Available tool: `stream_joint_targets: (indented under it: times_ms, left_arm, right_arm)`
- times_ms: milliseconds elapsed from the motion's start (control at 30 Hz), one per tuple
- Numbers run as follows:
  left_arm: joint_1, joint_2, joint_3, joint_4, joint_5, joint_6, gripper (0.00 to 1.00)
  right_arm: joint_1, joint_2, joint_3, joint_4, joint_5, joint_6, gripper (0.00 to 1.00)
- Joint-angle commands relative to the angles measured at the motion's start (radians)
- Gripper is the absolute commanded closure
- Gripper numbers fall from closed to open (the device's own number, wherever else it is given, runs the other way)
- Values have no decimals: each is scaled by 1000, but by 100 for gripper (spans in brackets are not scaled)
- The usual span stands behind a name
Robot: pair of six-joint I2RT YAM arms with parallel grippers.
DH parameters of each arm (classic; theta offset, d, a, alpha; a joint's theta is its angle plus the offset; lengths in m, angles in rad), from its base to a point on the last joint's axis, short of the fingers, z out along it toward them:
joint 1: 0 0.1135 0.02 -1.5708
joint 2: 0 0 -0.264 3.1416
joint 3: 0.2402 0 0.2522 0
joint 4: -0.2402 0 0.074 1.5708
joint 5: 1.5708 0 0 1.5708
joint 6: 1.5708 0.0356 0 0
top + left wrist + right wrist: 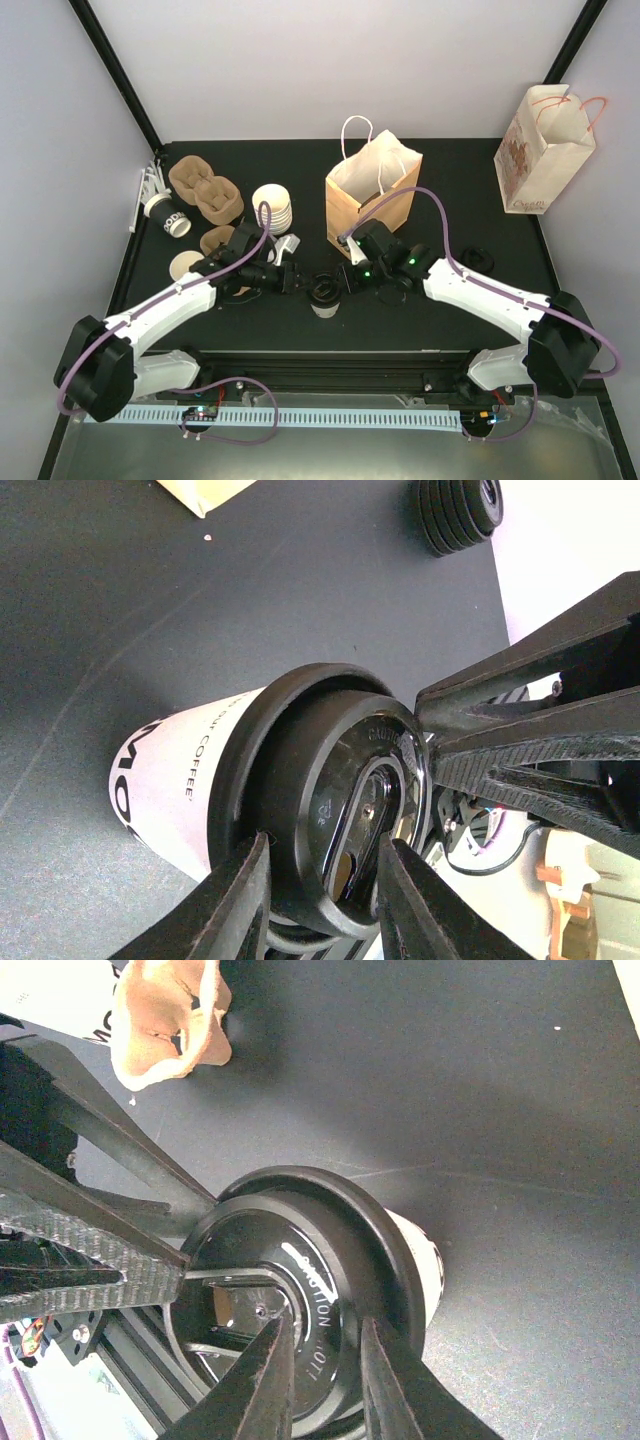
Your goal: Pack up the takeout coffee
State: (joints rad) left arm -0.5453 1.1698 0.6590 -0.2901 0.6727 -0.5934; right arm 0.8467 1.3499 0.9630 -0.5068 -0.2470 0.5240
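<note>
both left gripper (320,885) and right gripper (320,1365) pinch the lid (350,790) rim of the cup (170,780) near the paper bag (372,200); we judge it light, crushable, so that stiff rim suits.

Small print "COFFEE" on white side of lidded cup (175,780), left wrist view. Beside it, big dark letters near the base, cut off, only partly legible. Embossed "CAUTIO…" along top of black lid (330,810), rest not legible. Same lid in right wrist view (300,1260): raised "…AUTION", then a few more letters, unclear. Top view: white letters on dark band of cup lying on its side (170,214), left of worktop (470,180), too small to read. Dark print low on white paper bag (543,150), far right, illegible.
</note>
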Motion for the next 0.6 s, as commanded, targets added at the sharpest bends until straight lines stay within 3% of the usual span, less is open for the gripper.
stream_joint_targets:
  times_ms: [0,567]
  left_arm:
    - [-14,22,42,-24,-13,19,68]
    - [-17,70,38,-72,-51,25,69]
  right_arm:
    - [-1,15,-32,39,-40,15,78]
    - [-48,2,-193,168,-136,74,79]
